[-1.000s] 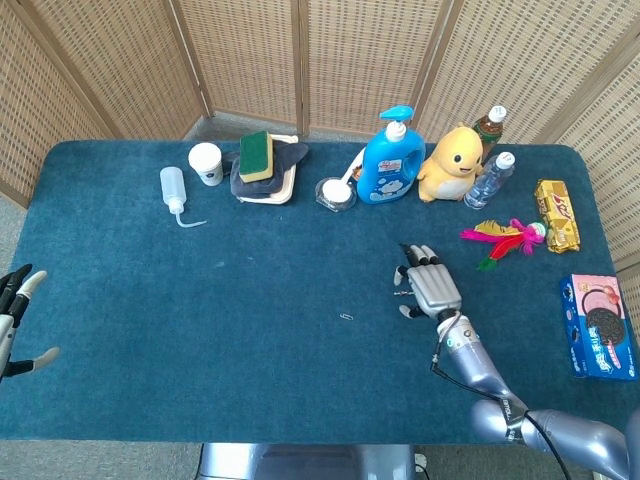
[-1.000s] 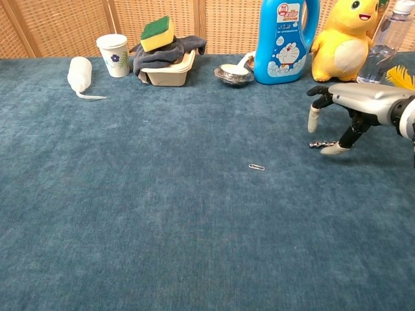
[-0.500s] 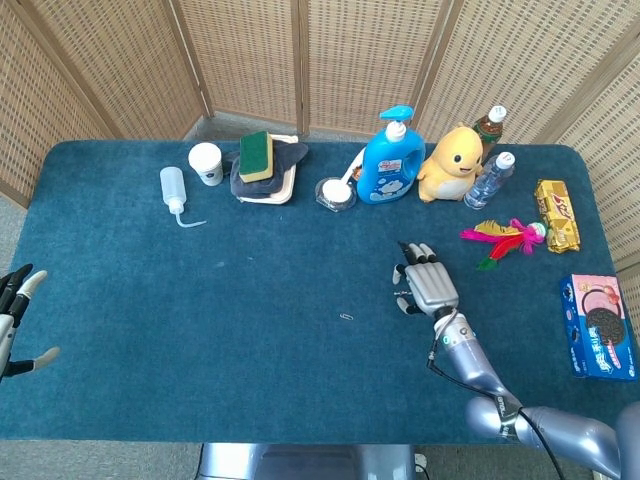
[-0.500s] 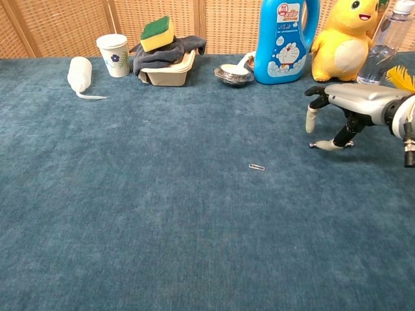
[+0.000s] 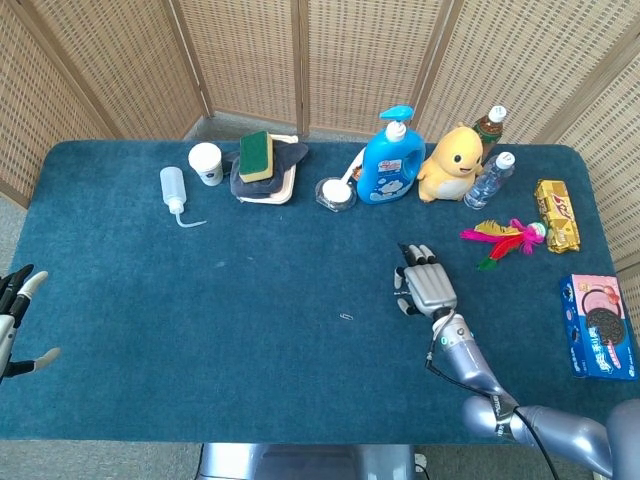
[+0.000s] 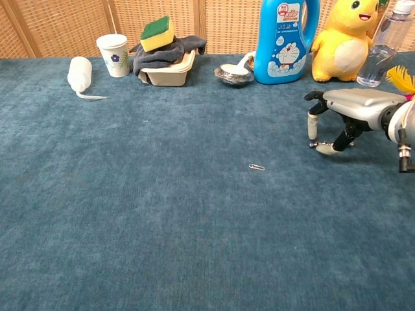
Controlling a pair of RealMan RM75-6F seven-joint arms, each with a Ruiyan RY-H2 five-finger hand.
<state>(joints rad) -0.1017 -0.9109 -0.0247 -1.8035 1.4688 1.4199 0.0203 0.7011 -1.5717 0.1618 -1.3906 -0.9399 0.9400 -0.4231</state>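
- One robot hand, the right robot hand (image 6: 342,109), has sunk a little over the last second. Its thumb (image 6: 332,148) has drawn in toward the curled fingers (image 6: 312,124), narrowing the gap.
- That suggests a pinch is closing on the small dark piece (image 6: 316,145) lying on the worktop (image 6: 162,214) just under the fingertips. Whether it is actually gripped yet I cannot tell (the piece is tiny).
- It lies flat, its long axis running roughly left to right in the chest view, one end at the thumb, the other toward the paperclip. The two ends look alike.
- Far off, the left robot hand (image 5: 15,322) has stayed at the worktop's edge, fingers spread, holding nothing.
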